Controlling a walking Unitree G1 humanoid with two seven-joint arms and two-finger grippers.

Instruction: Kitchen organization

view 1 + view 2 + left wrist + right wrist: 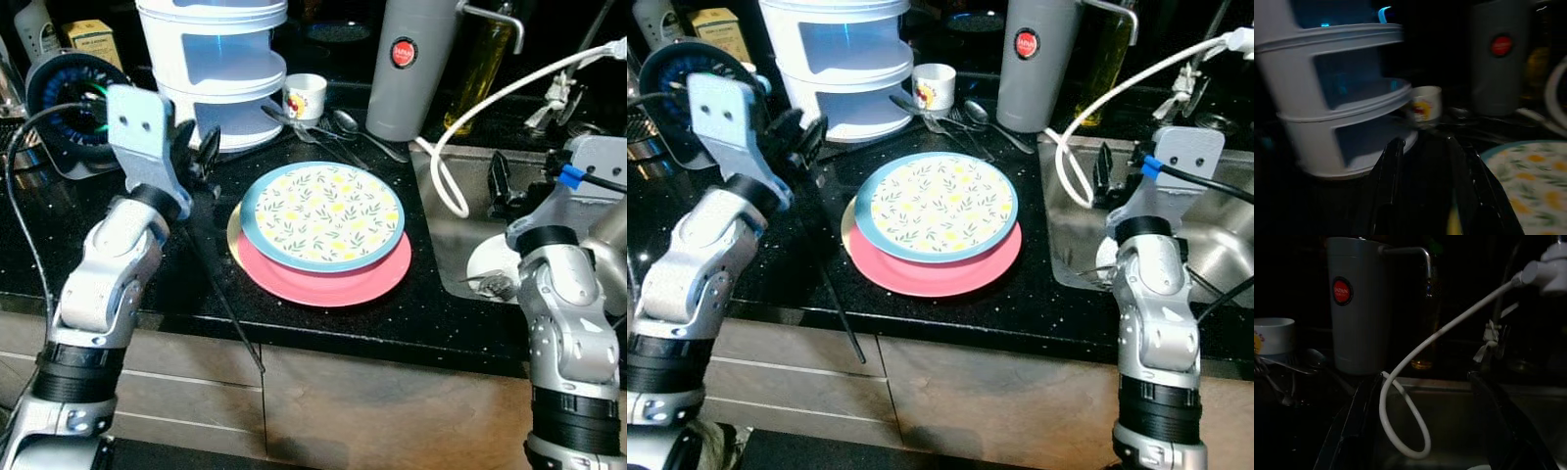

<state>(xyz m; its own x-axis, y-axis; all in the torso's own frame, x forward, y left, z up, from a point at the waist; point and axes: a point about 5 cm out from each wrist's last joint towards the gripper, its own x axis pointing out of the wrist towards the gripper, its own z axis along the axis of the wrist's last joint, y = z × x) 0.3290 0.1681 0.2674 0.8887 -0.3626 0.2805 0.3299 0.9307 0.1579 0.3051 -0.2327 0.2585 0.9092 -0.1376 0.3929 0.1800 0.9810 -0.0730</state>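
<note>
black speckled countertop (323,318), steel sink (1215,245)

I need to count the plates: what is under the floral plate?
Under the floral plate lies a pink plate, with a yellow plate's edge below. Anything further underneath is covered.

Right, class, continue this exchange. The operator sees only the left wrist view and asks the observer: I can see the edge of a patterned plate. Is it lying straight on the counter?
Observer: No. The patterned plate lies on a pink plate, and the edge of a yellow plate shows under both.
Operator: Where is the right hand?
Observer: The right hand is over the sink, fingers open.
Operator: Is anything in the sink?
Observer: A white dish lies in it, close to the right arm.
</note>
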